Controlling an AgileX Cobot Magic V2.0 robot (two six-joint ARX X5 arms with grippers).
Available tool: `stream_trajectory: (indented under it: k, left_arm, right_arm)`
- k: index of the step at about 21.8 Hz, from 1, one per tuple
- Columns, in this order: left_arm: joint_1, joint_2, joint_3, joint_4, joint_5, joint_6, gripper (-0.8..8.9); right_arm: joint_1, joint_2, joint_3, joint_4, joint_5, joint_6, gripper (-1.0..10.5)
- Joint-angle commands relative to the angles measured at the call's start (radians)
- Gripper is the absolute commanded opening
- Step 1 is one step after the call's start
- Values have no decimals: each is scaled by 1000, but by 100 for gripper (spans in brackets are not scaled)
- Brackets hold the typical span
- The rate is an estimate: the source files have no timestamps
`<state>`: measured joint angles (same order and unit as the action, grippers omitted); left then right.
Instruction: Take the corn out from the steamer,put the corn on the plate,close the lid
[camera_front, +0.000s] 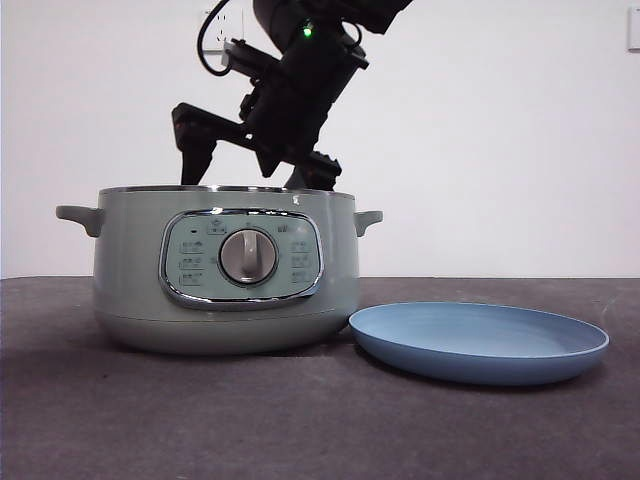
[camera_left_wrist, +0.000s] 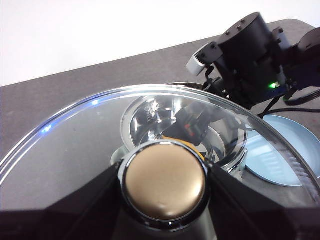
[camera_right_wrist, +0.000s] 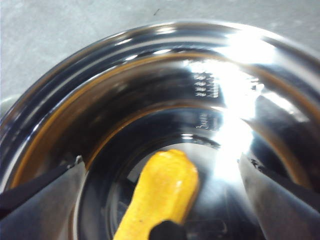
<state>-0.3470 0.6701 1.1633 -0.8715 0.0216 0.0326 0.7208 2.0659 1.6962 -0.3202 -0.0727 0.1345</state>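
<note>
The right gripper (camera_right_wrist: 165, 210) hangs inside the steamer (camera_front: 225, 275), its jaws spread wide at the lower corners of the right wrist view, with the corn (camera_right_wrist: 160, 197) lying between them at lower centre on the shiny bowl's floor. The jaws do not touch the cob yet. In the front view this arm (camera_front: 290, 90) comes down from the top centre, dark and bulky, its tips dipping behind the steamer's rim at the left of the frame.

The left gripper (camera_left_wrist: 165, 182) is clamped on the knob of the lid (camera_left_wrist: 75, 135), which fills the lower half of the left wrist view, held above and apart from the pot (the open bowl shows through the glass).

The plate (camera_front: 480, 345) sits bare at the lower right of the front view, just beside the steamer's base.

The step in hand looks like the first one: reaching for the corn. The next move probably calls for lowering a little further, centring the jaws across the cob and closing. The cob looks smooth, so a grip near its middle seems safest before lifting clear of the rim.
</note>
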Motion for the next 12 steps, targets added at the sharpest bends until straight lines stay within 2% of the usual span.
stream_trajectory:
  k: [1,11,12]
  left_arm:
    - [2,-11,5,36,6,-6,-9]
    - [2,-11,5,23,9,-6,-9]
    - [2,-11,5,18,9,-6,-9]
  right_arm:
    - [11,24,1,7,22,-5,626]
    - [42,102,1,7,77,-4,625]
    - [46,108,1,8,83,-4,599]
